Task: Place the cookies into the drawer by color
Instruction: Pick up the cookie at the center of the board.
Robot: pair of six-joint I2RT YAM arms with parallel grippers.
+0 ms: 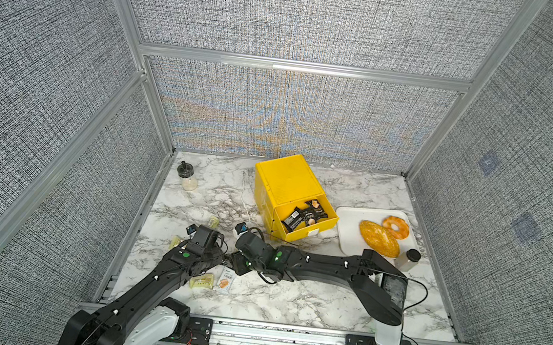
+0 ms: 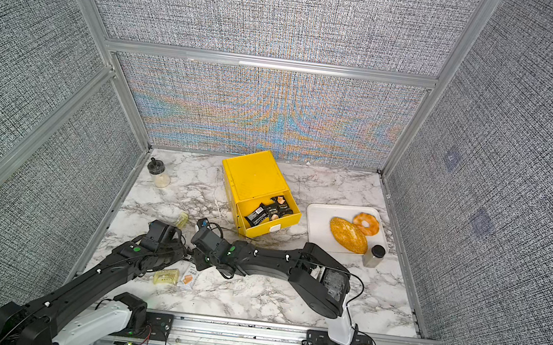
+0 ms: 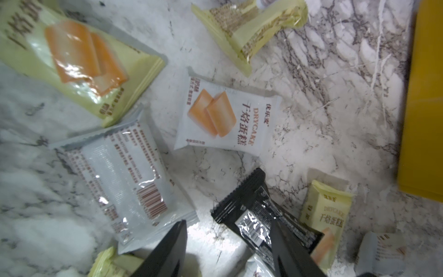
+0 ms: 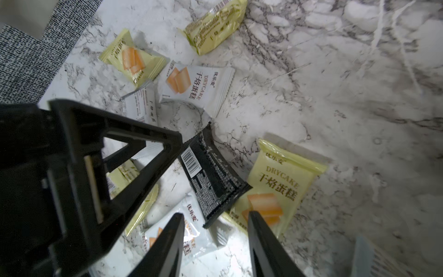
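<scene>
- Between the right gripper (image 4: 213,214) tips, which stood apart and clamped nothing, lay the near end of a black cookie packet (image 4: 211,177), its long axis running away from them.
- Left gripper (image 3: 227,218) was equally near and also spread, with one finger overlapping the packet.
- The right looked better lined up.
- White packet (image 3: 225,115) and pale yellow packet (image 4: 280,182) lay beside it.
- The pulled-out yellow drawer (image 1: 300,234), well apart, held black packets (image 1: 294,219).
</scene>
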